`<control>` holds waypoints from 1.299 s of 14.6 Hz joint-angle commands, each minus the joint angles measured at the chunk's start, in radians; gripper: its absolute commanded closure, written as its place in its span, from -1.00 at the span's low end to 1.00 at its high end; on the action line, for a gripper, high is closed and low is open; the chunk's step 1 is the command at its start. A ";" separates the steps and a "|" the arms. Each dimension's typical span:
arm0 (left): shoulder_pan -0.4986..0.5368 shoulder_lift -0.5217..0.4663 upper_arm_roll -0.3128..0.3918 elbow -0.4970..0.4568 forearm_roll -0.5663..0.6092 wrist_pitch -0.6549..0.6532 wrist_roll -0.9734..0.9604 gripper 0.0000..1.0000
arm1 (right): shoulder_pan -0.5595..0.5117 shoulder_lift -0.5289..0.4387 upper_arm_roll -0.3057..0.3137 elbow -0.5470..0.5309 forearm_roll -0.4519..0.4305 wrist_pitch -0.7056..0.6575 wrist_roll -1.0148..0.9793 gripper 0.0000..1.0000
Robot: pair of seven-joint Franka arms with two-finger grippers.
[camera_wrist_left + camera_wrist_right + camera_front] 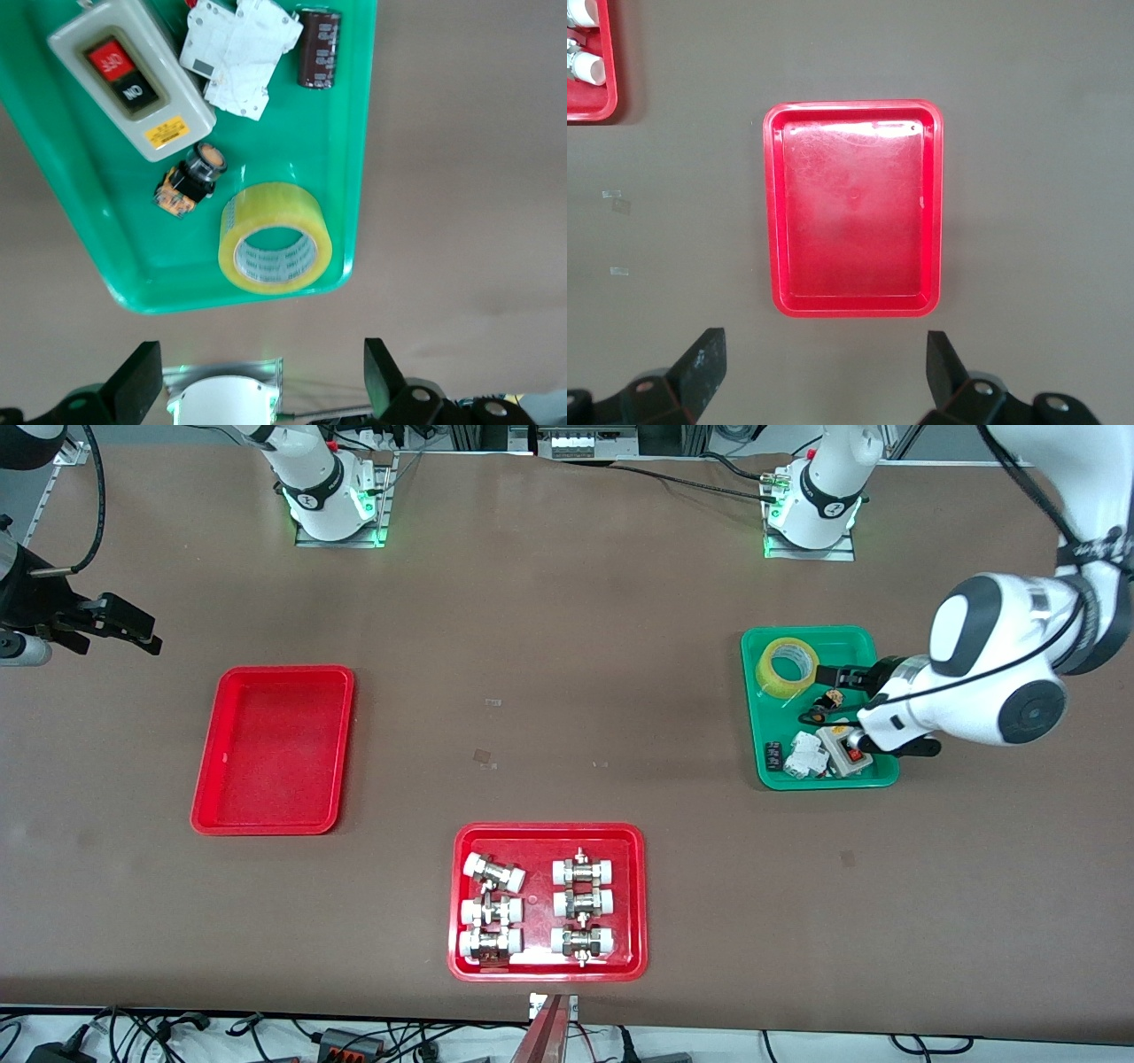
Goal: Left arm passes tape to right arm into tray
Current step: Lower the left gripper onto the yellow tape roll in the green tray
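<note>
Tray (273, 750) lies bare toward the right arm's end; tape (788, 664) rests in the green tray (771, 775). Left gripper (264, 381) hovers over it, fingers wide, holding nothing. Right gripper (825, 370) waits, spread and unladen.

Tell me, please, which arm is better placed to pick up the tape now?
The left arm. Its left gripper hangs open over the green tray, right beside the tape lying there. The right gripper, also open, waits near the plain red tray, away from the tape.
</note>
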 commanded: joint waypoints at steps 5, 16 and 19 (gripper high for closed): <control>0.005 -0.037 0.000 -0.363 -0.016 0.351 0.132 -1.00 | -0.003 -0.005 0.004 0.003 -0.007 -0.017 0.011 -1.00; 0.007 -0.020 0.000 -0.457 -0.017 0.464 0.192 -0.41 | -0.003 -0.006 0.004 0.003 -0.010 -0.040 0.011 -1.00; 0.025 -0.003 0.000 -0.455 -0.016 0.467 0.243 0.10 | -0.003 -0.006 0.004 0.003 -0.010 -0.043 0.011 -1.00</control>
